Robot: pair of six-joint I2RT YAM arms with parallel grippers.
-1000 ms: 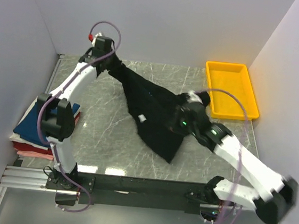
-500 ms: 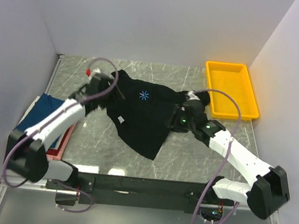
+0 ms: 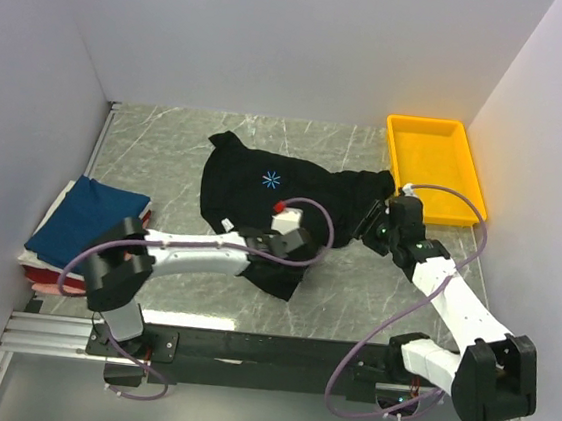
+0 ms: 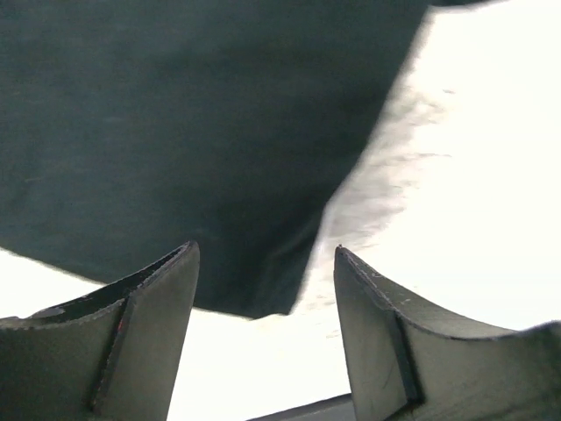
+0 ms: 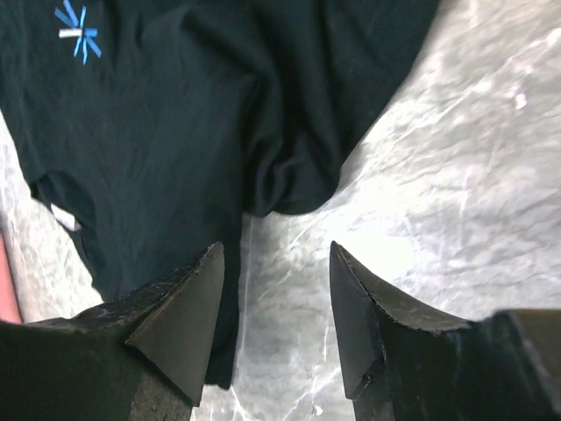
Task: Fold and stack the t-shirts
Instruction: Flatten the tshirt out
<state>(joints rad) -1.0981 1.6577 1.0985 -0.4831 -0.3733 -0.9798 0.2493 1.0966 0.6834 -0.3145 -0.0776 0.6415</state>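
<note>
Jaws both spread wide and empty, left jaws over the near corner of the black t-shirt [image 3: 302, 198], right jaws just off its bunched edge above the tabletop [image 3: 167, 148].

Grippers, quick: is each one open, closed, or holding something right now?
Left gripper: open, holding nothing, over the black t-shirt edge.
Right gripper: open, holding nothing, above the table.
</note>
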